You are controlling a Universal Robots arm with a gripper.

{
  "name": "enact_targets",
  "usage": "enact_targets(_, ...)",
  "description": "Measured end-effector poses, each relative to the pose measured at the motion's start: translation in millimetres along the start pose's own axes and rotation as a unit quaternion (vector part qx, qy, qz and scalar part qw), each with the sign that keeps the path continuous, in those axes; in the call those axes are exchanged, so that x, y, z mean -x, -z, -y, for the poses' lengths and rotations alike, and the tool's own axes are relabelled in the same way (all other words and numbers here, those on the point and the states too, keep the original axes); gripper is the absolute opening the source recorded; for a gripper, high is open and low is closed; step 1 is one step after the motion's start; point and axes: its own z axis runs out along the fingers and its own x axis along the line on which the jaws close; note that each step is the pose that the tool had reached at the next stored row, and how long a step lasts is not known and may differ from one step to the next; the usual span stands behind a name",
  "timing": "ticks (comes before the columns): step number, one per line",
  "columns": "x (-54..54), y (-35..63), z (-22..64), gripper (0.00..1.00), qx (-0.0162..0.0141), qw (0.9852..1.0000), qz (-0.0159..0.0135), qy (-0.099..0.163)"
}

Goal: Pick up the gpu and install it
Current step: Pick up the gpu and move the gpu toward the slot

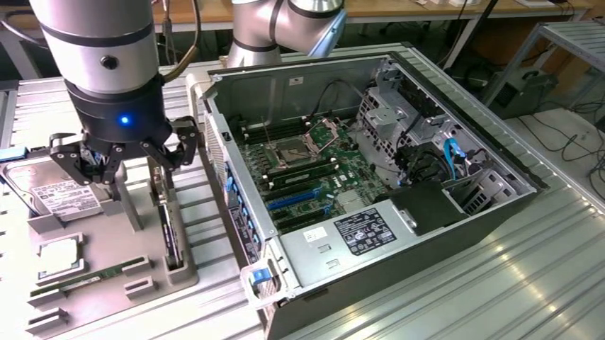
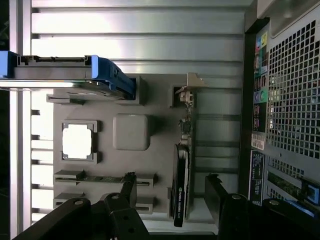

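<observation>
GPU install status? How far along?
Done: nothing on the card yet. The gpu stands on edge in its slot of the gray holder tray. In hand: the gripper is open and hovers over the card, one finger on each side, with no contact visible. Left: the whole pick and install. The blue expansion slots in the open PC case hold no card.

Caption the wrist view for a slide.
Open hand hovers over the gpu standing on edge in a tray beside the computer case.
</observation>
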Motion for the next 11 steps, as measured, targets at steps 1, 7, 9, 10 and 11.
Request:
enact_targets(1,0.1,-1.7,0.1,0.66,0.0000,1.0000,0.0000,0.000)
enact_targets(7,1.6,-12.7,3.7,0.66,-0.0002,1.0000,0.0000,0.000)
enact_targets(9,2.5,-16.3,4.1,0.66,-0.0003,1.0000,0.0000,0.000)
enact_targets(10,2.9,-17.8,4.3,0.66,-0.0003,1.0000,0.0000,0.000)
enact_targets(11,3.1,-19.1,4.4,0.66,-0.0003,1.0000,0.0003,0.000)
